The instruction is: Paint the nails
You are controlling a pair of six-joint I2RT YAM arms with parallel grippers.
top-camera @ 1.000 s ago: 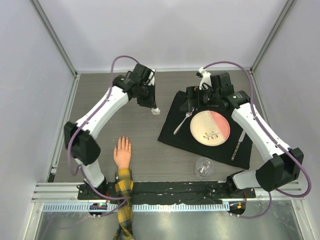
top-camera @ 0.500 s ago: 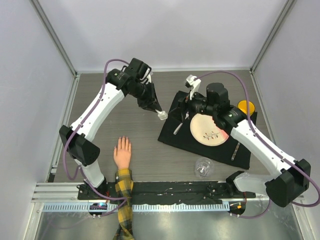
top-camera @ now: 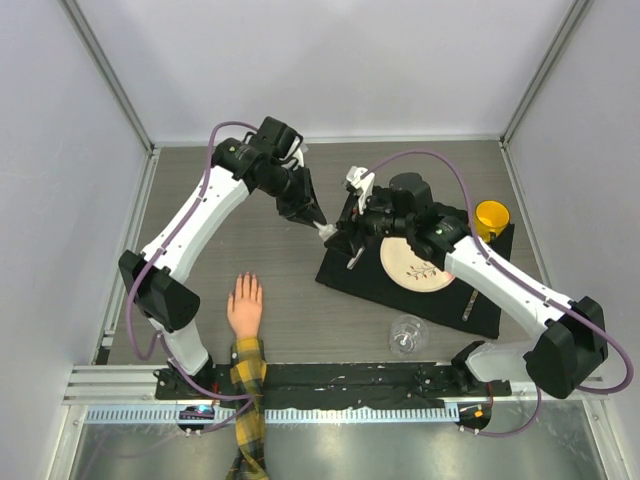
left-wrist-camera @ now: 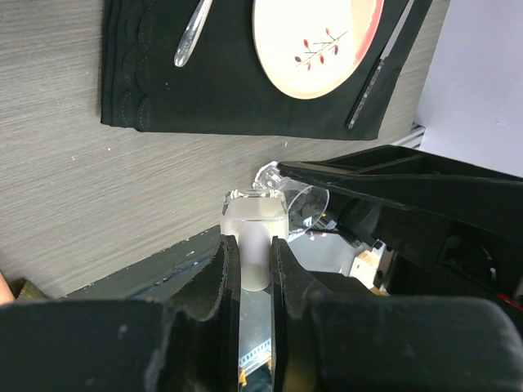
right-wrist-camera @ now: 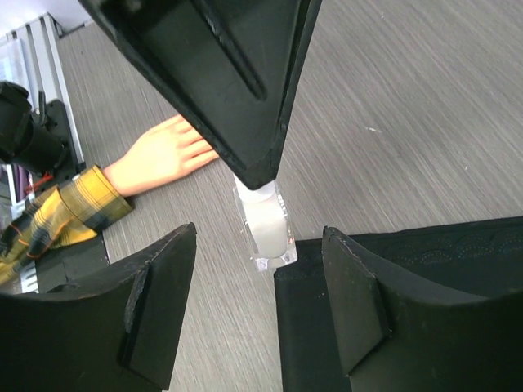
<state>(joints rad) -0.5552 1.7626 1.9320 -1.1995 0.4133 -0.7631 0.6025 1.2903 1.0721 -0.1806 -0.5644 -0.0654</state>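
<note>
left gripper (left-wrist-camera: 253,249): clamped on a small bottle (left-wrist-camera: 255,222), one finger on each side of its narrow white cap, held up off the table (top-camera: 250,215) at mid-table, just off the middle of the left edge of the mat.
right gripper (right-wrist-camera: 257,245): jaws wide, nothing in them; the right wrist view shows the bottle between its two fingers (right-wrist-camera: 155,302) but not touched.
bottle: pale and translucent, with a clear, square-edged end pointing out of the left grip; the gripped end is the cap.
step in hand: by my reading, opening the polish, with one arm bracing the bottle while the other comes in for the free end. no painting has begun.
next move calls for: the right jaws to line up squarely on the clear end and close without knocking the bottle askew, then a twist or pull against the left hold.
nails (top-camera: 246,280): at the fingertips of the fake hand (top-camera: 245,308), which lies palm down near the front edge by the left arm's base, well apart from the bottle; too small here to show any colour.
fake hand: smooth peach skin, yellow-and-black plaid sleeve (top-camera: 248,400).
table: grey, wood-grained.
mat (top-camera: 340,268): black cloth with a stitched edge, under a round cream plate (top-camera: 420,258) and metal cutlery.
</note>
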